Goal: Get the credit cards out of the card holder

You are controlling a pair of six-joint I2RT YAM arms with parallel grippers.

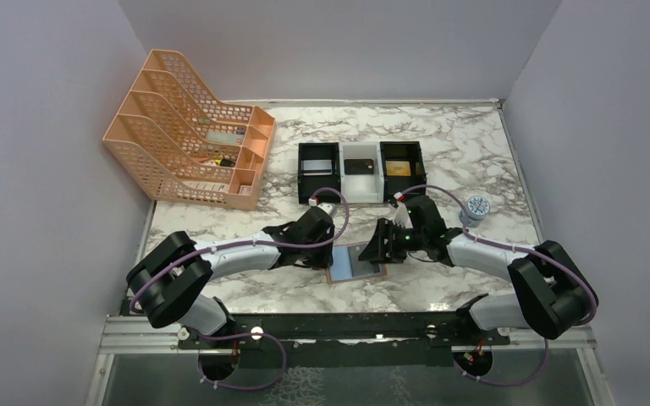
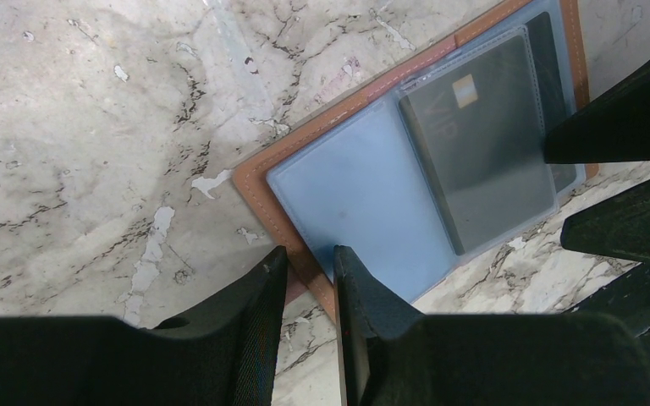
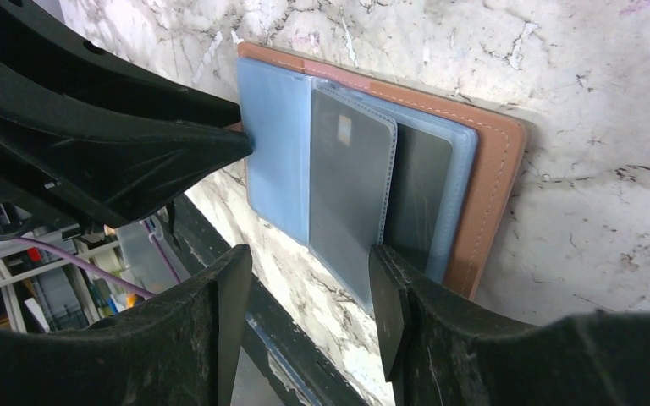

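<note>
The card holder [image 1: 355, 264] lies open on the marble table, tan leather with pale blue lining. In the left wrist view my left gripper [image 2: 309, 264] is nearly closed, pinching the card holder's [image 2: 258, 182] tan near edge. A dark grey credit card [image 2: 482, 144] sits in a clear sleeve on the holder's right half. In the right wrist view my right gripper [image 3: 309, 283] is open at the holder's near edge, one fingertip [image 3: 387, 283] against the sleeve with the grey card [image 3: 351, 182]. A darker card [image 3: 419, 194] lies behind it. Another dark card [image 1: 357, 167] and a gold card [image 1: 398, 167] lie in trays.
Three box trays stand in a row behind the holder: black [image 1: 305, 173], white [image 1: 361, 193] and black [image 1: 419, 165]. An orange mesh file rack [image 1: 182, 139] fills the back left. A small round blue-white object [image 1: 476, 205] sits at the right.
</note>
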